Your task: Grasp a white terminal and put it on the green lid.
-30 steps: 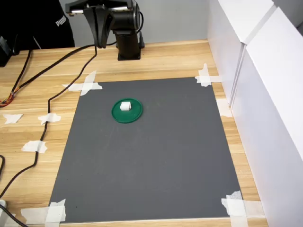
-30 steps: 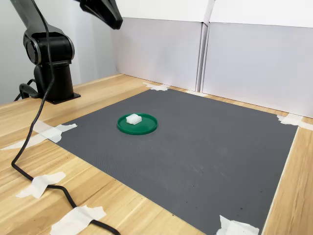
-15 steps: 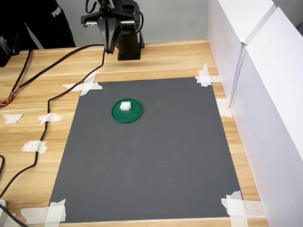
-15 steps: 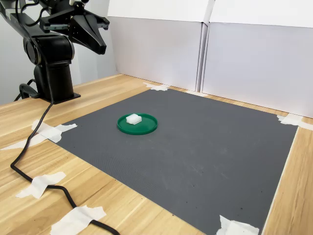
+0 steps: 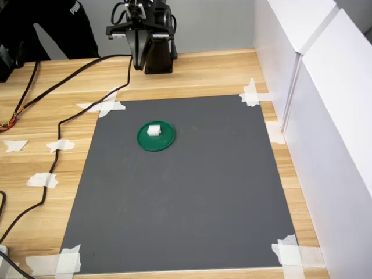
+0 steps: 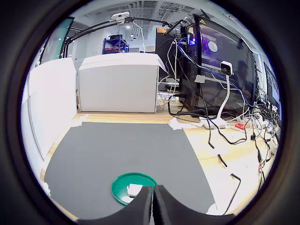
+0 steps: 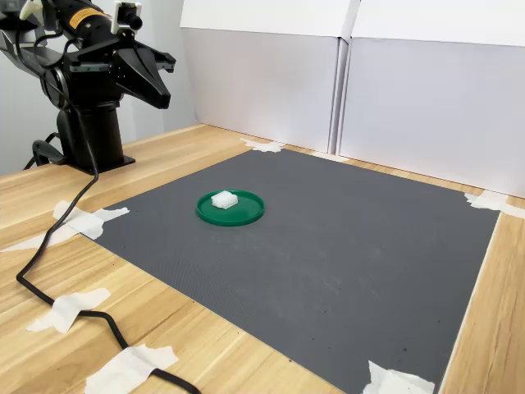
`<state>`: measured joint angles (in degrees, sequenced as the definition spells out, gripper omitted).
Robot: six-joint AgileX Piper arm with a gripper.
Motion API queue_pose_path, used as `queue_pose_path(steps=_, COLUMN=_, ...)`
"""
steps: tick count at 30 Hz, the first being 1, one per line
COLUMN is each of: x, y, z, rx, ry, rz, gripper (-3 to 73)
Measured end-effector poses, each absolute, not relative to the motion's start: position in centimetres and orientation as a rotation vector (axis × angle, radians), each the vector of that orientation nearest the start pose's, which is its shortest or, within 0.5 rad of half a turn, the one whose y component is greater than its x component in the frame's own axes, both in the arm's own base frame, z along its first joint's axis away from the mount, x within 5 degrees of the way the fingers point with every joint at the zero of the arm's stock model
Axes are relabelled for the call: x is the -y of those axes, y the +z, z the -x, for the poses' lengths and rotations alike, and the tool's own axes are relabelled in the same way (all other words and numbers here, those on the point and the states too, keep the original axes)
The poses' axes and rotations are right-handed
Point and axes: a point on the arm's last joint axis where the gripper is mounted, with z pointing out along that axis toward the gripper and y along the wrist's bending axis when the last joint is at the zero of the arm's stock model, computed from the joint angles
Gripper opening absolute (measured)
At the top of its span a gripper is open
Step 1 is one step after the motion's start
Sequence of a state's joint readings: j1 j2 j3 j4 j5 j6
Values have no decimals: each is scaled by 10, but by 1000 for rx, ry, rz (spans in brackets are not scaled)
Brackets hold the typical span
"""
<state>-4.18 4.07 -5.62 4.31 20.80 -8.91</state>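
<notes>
Since the earlier frames, only the gripper (image 5: 138, 64) has been drawn back and lowered toward the surface's far edge, fingers (image 6: 146, 204) clenched, empty. Farther in, the white terminal (image 5: 154, 130) rests on the green lid (image 5: 164, 140); nothing appears left undone.

The white terminal (image 5: 153, 130) is sitting on the green lid (image 5: 156, 136) — on the dark mat (image 5: 186, 192) — while the gripper (image 5: 138, 60) is hanging far back, fingers together, over the wooden tabletop (image 5: 52, 116).

Gripper (image 7: 161, 97) closed and empty, tucked near the arm's base (image 7: 92, 139).
</notes>
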Motion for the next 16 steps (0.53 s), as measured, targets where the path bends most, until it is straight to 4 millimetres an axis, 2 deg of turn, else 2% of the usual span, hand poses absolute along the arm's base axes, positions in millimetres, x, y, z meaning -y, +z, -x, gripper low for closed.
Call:
queue_pose_path(steps=9, x=1, y=193, z=-55, rx=-1871, ry=-83, rz=31, gripper=-16)
queue_pose_path(steps=16, x=1, y=192, z=-55, rx=-1876, ry=-83, rz=31, gripper=-16)
